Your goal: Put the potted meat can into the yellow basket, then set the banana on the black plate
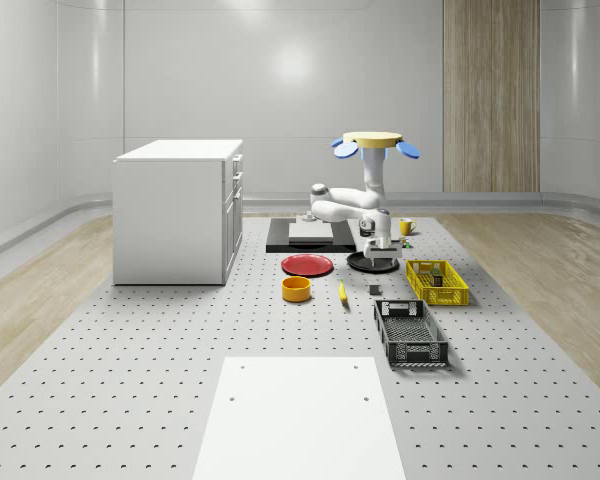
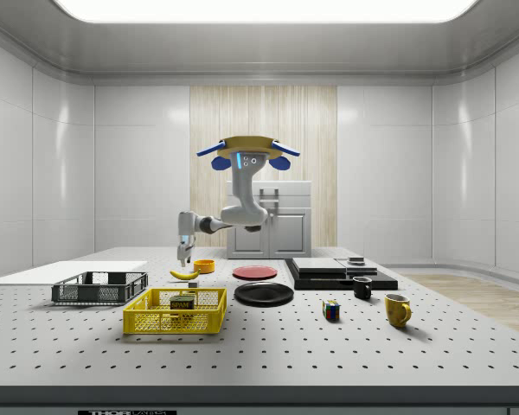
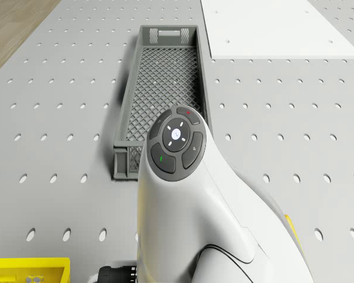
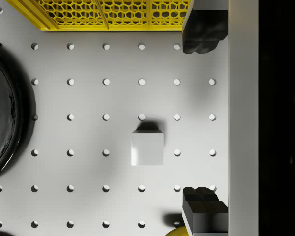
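The drone (image 2: 247, 154) hovers high above the table (image 1: 130, 380), over its far part, near the black slab (image 1: 305, 236) and the white cabinet (image 1: 178, 211). From its underside the white arm (image 2: 233, 207) goes straight down, then bends at the elbow and reaches sideways, toward the side view's left. The last link turns down again, so the gripper (image 2: 183, 258) points vertically at the table. It hangs above the surface and touches nothing.

In the wrist view the gripper (image 4: 204, 120) has its two dark fingers (image 4: 204, 31) wide apart, with nothing between them. Under it lies a small gray block (image 4: 147, 147) on the bare table. The rim of the black plate (image 4: 5, 118) is at one side and the wall of the yellow basket (image 4: 103, 14) at another.

The potted meat can (image 2: 183, 302) already sits inside the yellow basket (image 2: 175, 311), standing upright near its middle. The banana (image 2: 184, 274) lies on the table, just below the gripper in the side view, between the orange bowl (image 1: 296, 289) and the small block, apart from the black plate (image 2: 264, 294). A black basket (image 3: 162, 100) stands beyond the arm in the drone view.
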